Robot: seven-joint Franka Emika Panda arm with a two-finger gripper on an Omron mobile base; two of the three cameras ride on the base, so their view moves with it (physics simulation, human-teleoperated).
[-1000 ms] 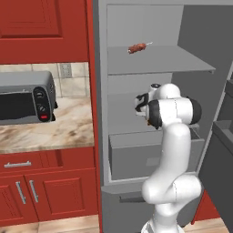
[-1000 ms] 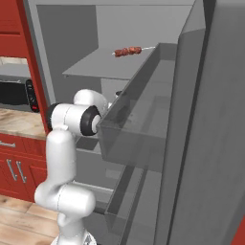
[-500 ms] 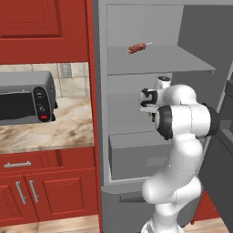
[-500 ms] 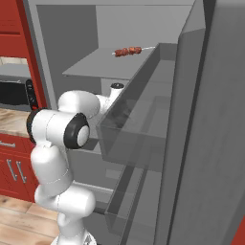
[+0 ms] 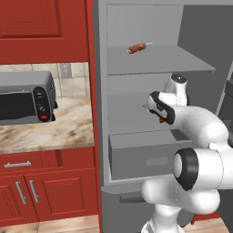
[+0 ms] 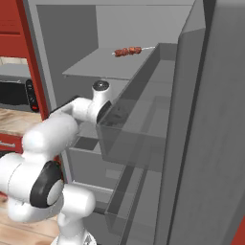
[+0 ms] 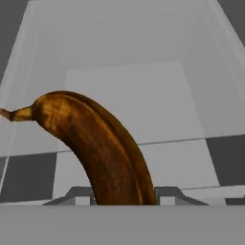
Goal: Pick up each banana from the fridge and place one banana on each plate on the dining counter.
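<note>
Brown banana (image 7: pixel 98 153) between the end effector's (image 7: pixel 123 194) fingertips, stem upper-left.

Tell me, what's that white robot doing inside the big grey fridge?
The white robot arm is reaching into the tall grey fridge, at its middle shelf. The hand view shows a dark brown overripe banana right between its fingers, which look closed around it. A reddish-brown meat skewer lies untouched on the shelf above. A grey toaster oven sits on the marbled counter beside the fridge.
</note>
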